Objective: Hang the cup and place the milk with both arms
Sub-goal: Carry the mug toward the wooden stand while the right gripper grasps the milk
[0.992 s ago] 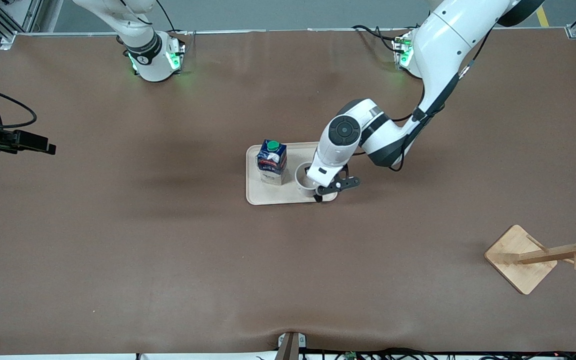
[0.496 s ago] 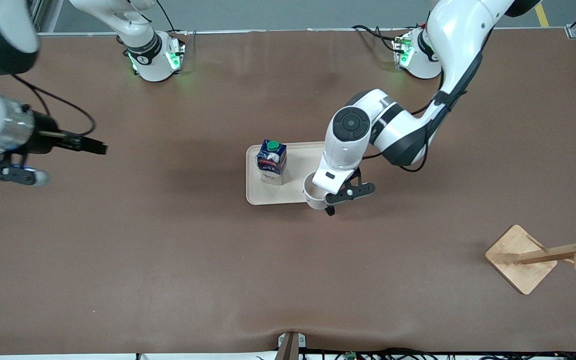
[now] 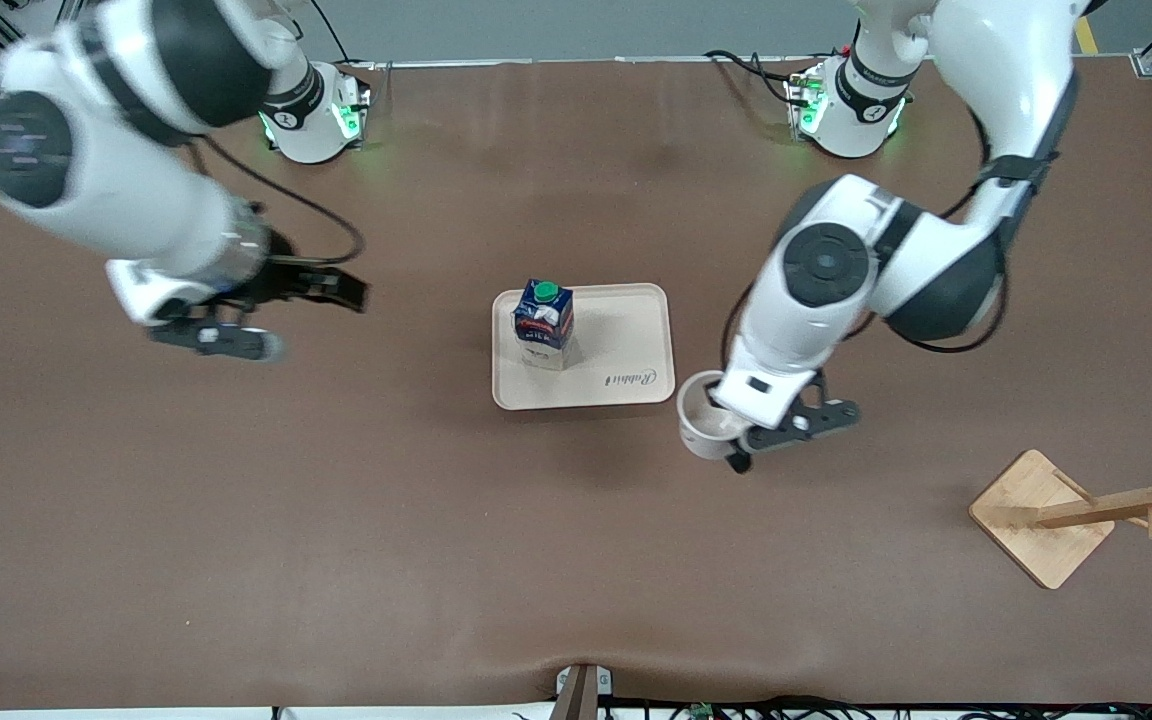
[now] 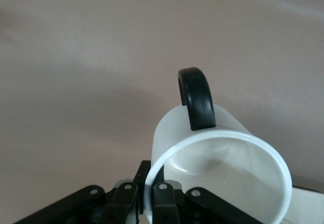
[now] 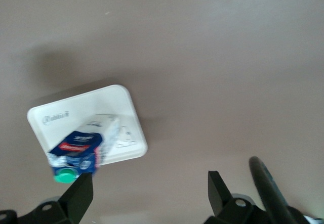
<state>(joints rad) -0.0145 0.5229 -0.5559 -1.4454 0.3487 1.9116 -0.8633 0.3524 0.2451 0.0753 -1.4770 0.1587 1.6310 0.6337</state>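
My left gripper (image 3: 726, 440) is shut on the rim of the white cup (image 3: 701, 428) and holds it in the air over the bare table, just off the tray's corner toward the left arm's end. In the left wrist view the cup (image 4: 217, 163) shows its open mouth and black loop handle (image 4: 196, 98), with my fingers (image 4: 135, 186) pinching its rim. The milk (image 3: 543, 322) stands upright on the beige tray (image 3: 626, 345); it also shows in the right wrist view (image 5: 81, 150). My right gripper (image 3: 211, 338) is open and empty, over the table toward the right arm's end.
A wooden cup rack (image 3: 1086, 510) with pegs lies near the left arm's end of the table, nearer the front camera than the tray. The tray (image 5: 121, 113) also shows in the right wrist view.
My left gripper lifted the cup off the tray and carried it toward the left arm's end. My right arm swung in from the table's edge toward the tray.
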